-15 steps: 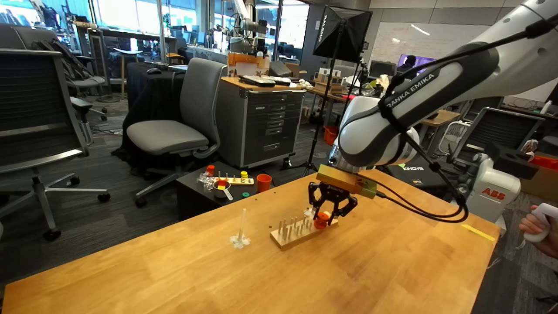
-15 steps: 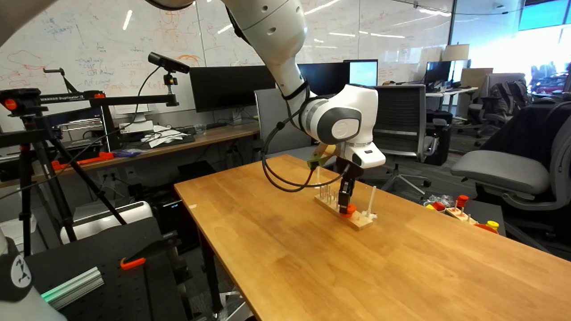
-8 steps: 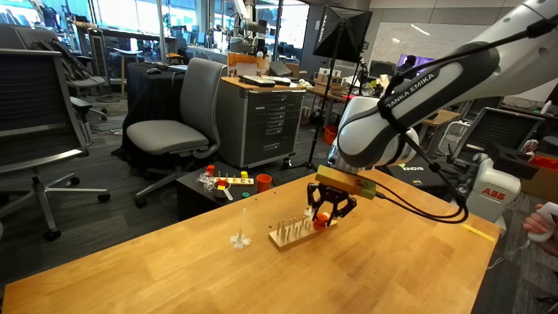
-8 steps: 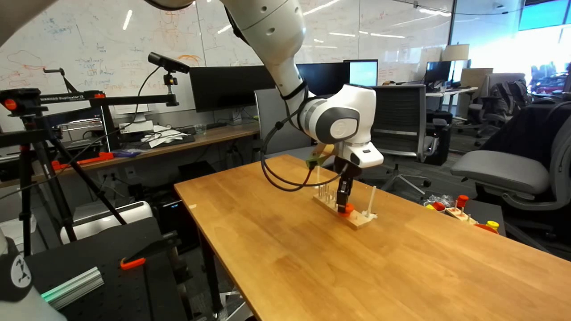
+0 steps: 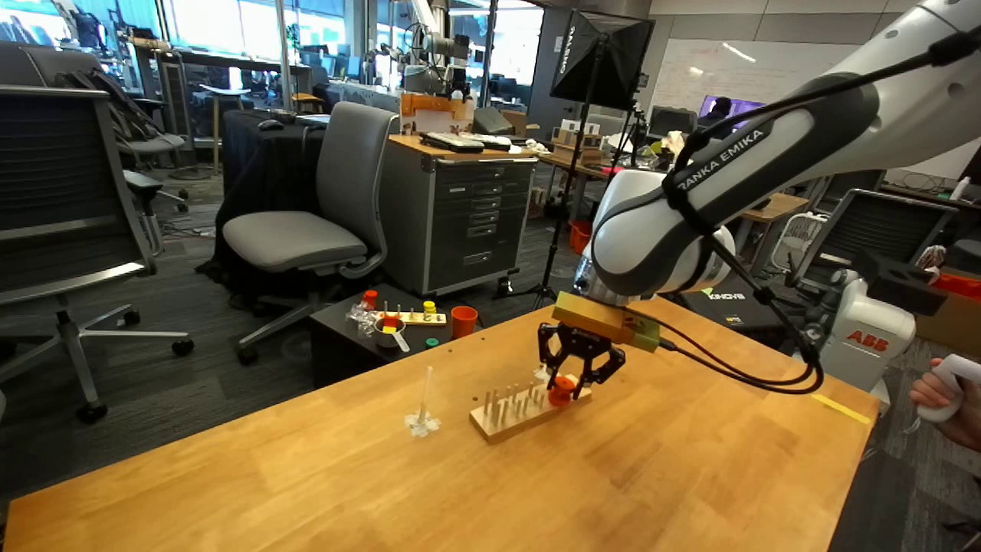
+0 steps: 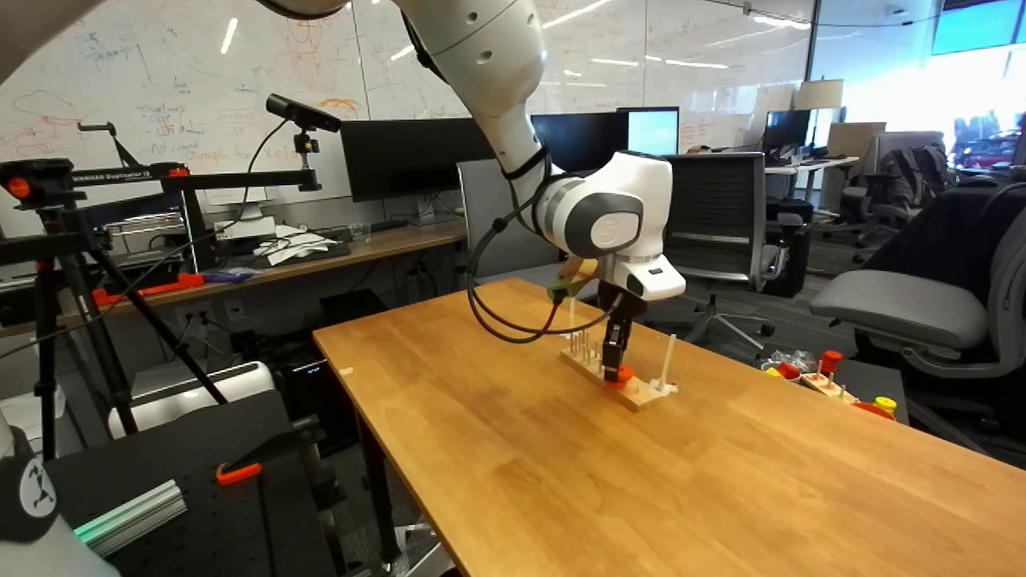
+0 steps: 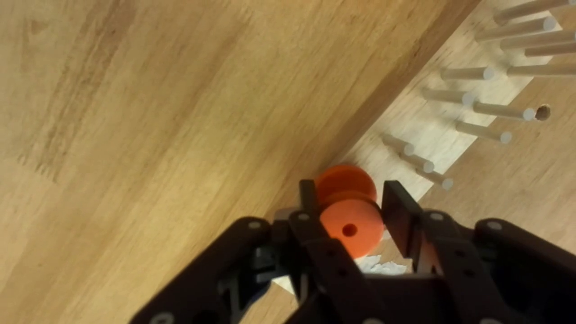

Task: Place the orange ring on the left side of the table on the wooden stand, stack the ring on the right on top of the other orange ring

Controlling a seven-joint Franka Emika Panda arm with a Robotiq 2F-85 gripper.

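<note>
My gripper (image 5: 565, 387) is shut on an orange ring (image 5: 562, 389) over one end of the wooden stand (image 5: 502, 431), as both exterior views show. In the wrist view, a bright orange disc (image 7: 360, 220) with a centre hole sits above a darker orange disc (image 7: 346, 177). Whether these are the two orange rings stacked or one spool-shaped ring, I cannot tell; no separate orange ring lies elsewhere on the table (image 6: 497, 449). The fingers (image 7: 402, 216) flank the discs. Any peg beneath them is hidden. Several thin pegs (image 7: 479, 130) rise from the stand alongside.
A whitish upright rod (image 5: 426, 399) is taped to the table past the stand's peg end. Another whitish rod (image 6: 668, 361) stands close beside the end under my gripper. A black side table (image 5: 345, 353) holds cups and small coloured pieces beyond the table edge.
My gripper, the orange ring and the wooden stand have all slid slightly leftward together in both exterior views. The grip looks the same throughout.
</note>
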